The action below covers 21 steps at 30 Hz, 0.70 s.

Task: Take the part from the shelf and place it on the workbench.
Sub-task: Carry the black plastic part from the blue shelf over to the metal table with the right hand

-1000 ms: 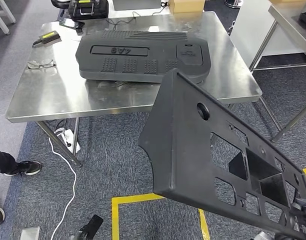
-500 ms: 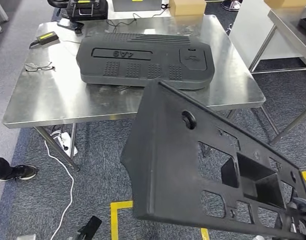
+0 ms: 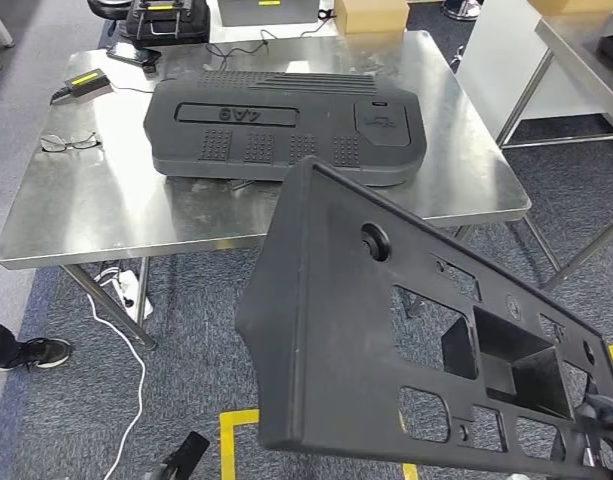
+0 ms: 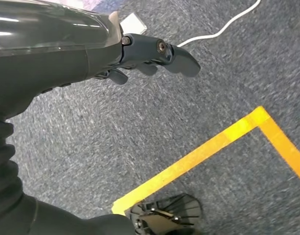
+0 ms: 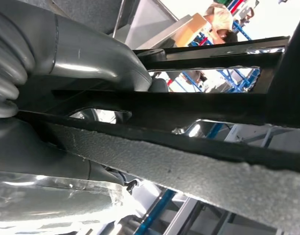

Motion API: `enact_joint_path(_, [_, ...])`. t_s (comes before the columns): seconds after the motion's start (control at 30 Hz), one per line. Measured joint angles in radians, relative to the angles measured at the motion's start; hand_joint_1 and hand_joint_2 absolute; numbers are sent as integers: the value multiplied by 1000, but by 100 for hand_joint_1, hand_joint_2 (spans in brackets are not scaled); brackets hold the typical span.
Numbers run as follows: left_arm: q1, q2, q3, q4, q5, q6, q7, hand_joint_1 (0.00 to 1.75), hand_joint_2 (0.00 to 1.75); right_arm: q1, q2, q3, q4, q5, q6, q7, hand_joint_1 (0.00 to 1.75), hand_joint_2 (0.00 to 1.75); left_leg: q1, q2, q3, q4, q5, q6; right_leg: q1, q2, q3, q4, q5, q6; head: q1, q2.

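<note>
Black moulded part point(image 3: 348, 330), w/ round hole and several rectangular cut-outs, held tilted in the air in front of the steel workbench point(image 3: 92, 215), its upper corner overlapping the bench's near edge in head view; not resting on it. Right hand point(image 3: 599, 420) grips the part at its lower-right end; right wrist view shows thumb point(image 5: 103, 61) on one side of the part's rim point(image 5: 215, 161), fingers on the other, clamped. Left hand point(image 4: 155, 54) hangs over grey carpet nr yellow floor tape point(image 4: 215, 147), fingers apart, holding nothing. On bench: large black cover point(image 3: 288, 125) lying flat, glasses point(image 3: 65, 142), small yellow-labelled device point(image 3: 84, 80). Person's shoe point(image 3: 39, 352) on floor at left.
</note>
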State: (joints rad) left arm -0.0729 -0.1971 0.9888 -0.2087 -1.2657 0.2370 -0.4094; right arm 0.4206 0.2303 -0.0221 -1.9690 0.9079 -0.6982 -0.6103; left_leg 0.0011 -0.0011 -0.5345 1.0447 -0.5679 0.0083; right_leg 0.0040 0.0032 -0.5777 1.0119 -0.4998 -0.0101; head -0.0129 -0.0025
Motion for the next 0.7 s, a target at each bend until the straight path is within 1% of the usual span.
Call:
enact_joint_path(0.03, [-1, 0, 0, 0, 0, 0, 0, 0, 175, -1, 0, 1, 0, 0, 0, 0, 175, 175, 0, 0, -13, 31, -18, -5, -4, -1, 9, -10, 1, -2, -1, 0])
enact_joint_path(0.07, [-1, 0, 0, 0, 0, 0, 0, 0, 175, -1, 1, 2, 0, 1, 0, 0, 175, 175, 2, 0, -39, 84, -42, -9, -7, -2, 16, -15, 0, -4, -3, 0])
enact_joint_path(0.1, [0, 1, 0, 0, 0, 1, 0, 0, 175, -1, 1, 4, 0, 1, 0, 0, 175, 175, 5, 0, -74, 147, -67, -13, -8, -3, 20, -16, -3, -6, -4, 0])
enact_joint_path(0.13, [2, 1, 0, 0, 0, 1, 0, 0, 175, -1, 1, 5, 0, 1, 0, 0, 175, 175, 8, 0, -110, 206, -83, -17, -8, -3, 25, -16, -7, -6, -4, 0])
enact_joint_path(0.17, [4, 2, 0, 0, 0, 1, 1, 0, 175, -1, 1, 6, 1, 1, 0, 0, 175, 175, 11, 0, -136, 241, -83, -20, -9, -2, 30, -16, -12, -6, -4, 0])
enact_joint_path(0.2, [5, 2, 0, 0, 0, 1, 1, 0, 175, -1, 1, 7, 2, 1, 0, 0, 175, 175, 14, 0, -145, 242, -64, -23, -10, 0, 37, -16, -17, -4, -4, 0])
enact_joint_path(0.23, [6, 2, 0, 0, 0, 1, 2, 0, 175, -1, 1, 7, 2, 1, 0, 0, 175, 175, 17, 0, -138, 208, -27, -26, -12, 2, 46, -15, -24, -1, -4, 0])
enact_joint_path(0.27, [6, 2, 0, 0, 0, 1, 2, 0, 175, -1, 1, 7, 3, 1, 0, 0, 175, 175, 20, 0, -115, 144, 17, -29, -14, 3, 57, -14, -32, 4, -4, 0])
enact_joint_path(0.3, [6, 2, 0, 0, 0, 1, 2, 0, 175, -1, 1, 7, 3, 1, 0, 0, 175, 175, 21, 0, -91, 86, 49, -31, -15, 4, 65, -12, -40, 11, -4, 0])
enact_joint_path(0.33, [5, 2, 0, 1, 0, 1, 2, 0, 175, -1, 1, 8, 3, 1, 0, -1, 175, 175, 20, -1, -70, 39, 68, -29, -15, 5, 71, -9, -48, 18, -4, 0])
enact_joint_path(0.37, [4, 2, 0, 1, 0, 1, 2, 0, 175, -1, 1, 8, 3, 1, 0, -1, 175, 175, 18, -2, -59, 14, 72, -25, -15, 5, 73, -7, -53, 25, -4, 0])
enact_joint_path(0.43, [5, 2, 0, 1, 0, 1, 3, 0, 175, -1, 1, 8, 2, 1, 0, -2, 175, 175, 14, -3, -57, 8, 62, -9, -15, 6, 73, -7, -58, 34, -3, 0])
enact_joint_path(0.5, [6, 2, 0, 1, 0, 1, 3, 0, 175, -1, 1, 8, 2, 1, 0, -2, 175, 175, 15, -3, -55, 6, 59, 4, -17, 4, 72, 1, -67, 41, -3, 0])
enact_joint_path(0.53, [5, 2, 0, 1, 0, 1, 3, 0, 175, -2, 1, 8, 2, 2, 0, -2, 175, 175, 17, -3, -53, 5, 57, 10, -18, 3, 59, 30, -83, 45, -2, 0])
enact_joint_path(0.57, [4, 2, 0, 1, 0, 1, 3, 0, 175, -2, 1, 8, 2, 2, 0, -2, 175, 175, 18, -3, -50, 4, 55, 15, -19, 2, 33, 81, -107, 49, -2, 0])
enact_joint_path(0.6, [3, 2, 0, 1, 0, 1, 2, 0, 175, -1, 1, 8, 2, 2, 0, -2, 175, 175, 17, -3, -47, 4, 52, 19, -19, 1, -4, 150, -136, 51, -1, 0])
enact_joint_path(0.63, [3, 2, 0, 1, 0, 1, 2, 0, 175, -1, 1, 8, 2, 1, 0, -2, 175, 175, 16, -3, -44, 4, 48, 22, -19, 1, -48, 226, -160, 52, -1, 0])
enact_joint_path(0.67, [4, 2, 0, 1, 0, 1, 2, 0, 175, -1, 1, 8, 3, 1, 0, -2, 175, 175, 14, -3, -39, 4, 44, 25, -19, 1, -85, 281, -169, 51, -1, 0])
enact_joint_path(0.7, [4, 2, 0, 1, 0, 1, 2, 0, 175, -1, 1, 8, 3, 1, 0, -2, 175, 175, 12, -4, -33, 4, 38, 26, -18, 1, -106, 299, -156, 48, -1, 0])
